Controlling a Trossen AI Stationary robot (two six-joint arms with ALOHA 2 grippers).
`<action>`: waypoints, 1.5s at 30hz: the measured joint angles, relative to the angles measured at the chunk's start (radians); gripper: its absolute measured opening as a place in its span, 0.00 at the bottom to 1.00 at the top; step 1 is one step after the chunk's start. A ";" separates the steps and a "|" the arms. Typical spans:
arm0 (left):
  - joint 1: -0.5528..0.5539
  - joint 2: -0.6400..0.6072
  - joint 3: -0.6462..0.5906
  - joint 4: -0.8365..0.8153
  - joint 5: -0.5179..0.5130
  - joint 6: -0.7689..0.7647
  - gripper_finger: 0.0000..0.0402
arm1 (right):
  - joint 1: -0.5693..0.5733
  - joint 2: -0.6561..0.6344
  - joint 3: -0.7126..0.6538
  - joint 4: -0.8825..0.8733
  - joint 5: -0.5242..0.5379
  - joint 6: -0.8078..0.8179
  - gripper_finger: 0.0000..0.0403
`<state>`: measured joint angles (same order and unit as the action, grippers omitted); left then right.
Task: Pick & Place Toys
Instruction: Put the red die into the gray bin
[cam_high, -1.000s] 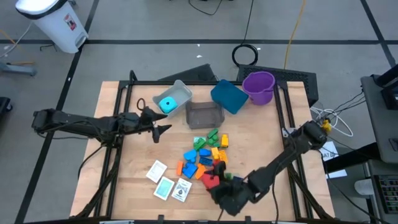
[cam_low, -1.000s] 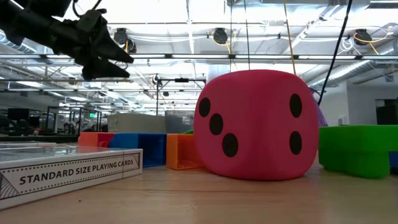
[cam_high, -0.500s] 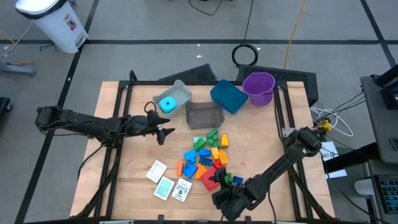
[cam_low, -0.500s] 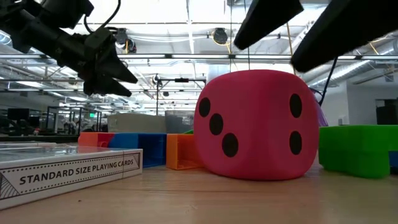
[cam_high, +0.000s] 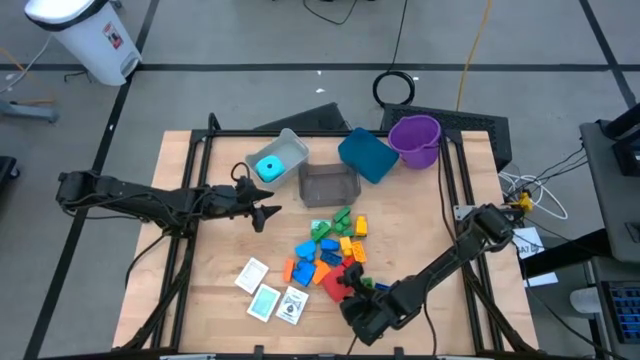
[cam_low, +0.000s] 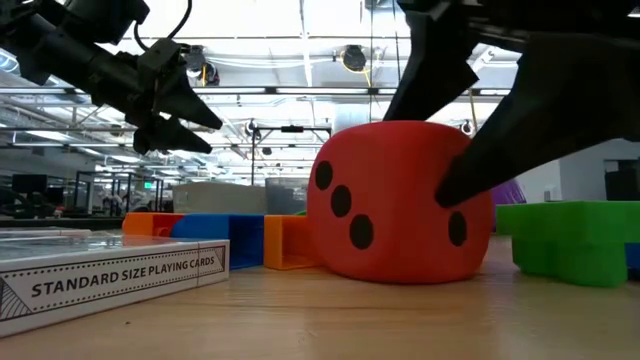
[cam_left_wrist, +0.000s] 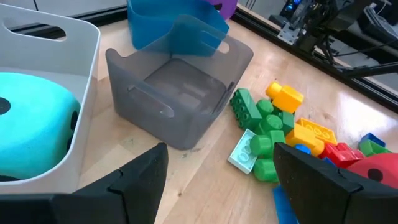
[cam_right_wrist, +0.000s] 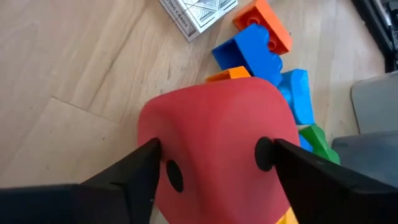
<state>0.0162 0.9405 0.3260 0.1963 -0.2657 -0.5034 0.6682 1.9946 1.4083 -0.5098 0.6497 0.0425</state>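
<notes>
A red dice-like cube (cam_high: 341, 288) with black dots sits near the table's front edge, beside a heap of coloured bricks (cam_high: 335, 245). My right gripper (cam_right_wrist: 214, 155) has come down over the cube (cam_low: 390, 200) and is shut on it. Three cards (cam_high: 270, 297) lie flat to the left of the heap. A cyan cube (cam_high: 270, 166) rests inside a light grey bin (cam_high: 292, 150). My left gripper (cam_high: 265, 210) hovers open and empty above the table, left of the bricks and just in front of that bin. My right gripper pinches the red cube between its two fingers, one on each of two opposite sides (cam_right_wrist: 163, 155). The fingers (cam_low: 480, 150) slant down onto it from above. The cube's underside rests on the table, and the cube is tipped slightly.
A dark see-through bin (cam_high: 328, 185) stands behind the bricks, with a teal bin (cam_high: 368, 155) and a purple cup (cam_high: 416, 140) farther back. A green brick (cam_low: 575, 240) lies close beside the red cube. Bare wood lies at the near left.
My right gripper has come down from above and toward the bricks, and its fingers now stand on both sides of the red cube, which has shifted and tipped a little on the table. My left gripper has gone a little toward the table's right and down.
</notes>
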 joint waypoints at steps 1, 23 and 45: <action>0.000 0.000 0.000 0.000 0.000 0.000 0.74 | 0.000 0.000 -0.009 0.004 0.001 0.000 0.60; 0.000 0.000 0.000 0.003 0.011 -0.035 0.74 | 0.020 -0.132 -0.023 0.231 0.071 -0.053 0.31; -0.379 0.052 0.000 0.444 0.311 0.637 0.74 | -0.011 -0.242 -0.022 0.509 0.082 -0.137 0.31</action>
<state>-0.3633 0.9930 0.3256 0.6399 0.0454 0.1337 0.6569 1.7523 1.3865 -0.0006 0.7319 -0.0950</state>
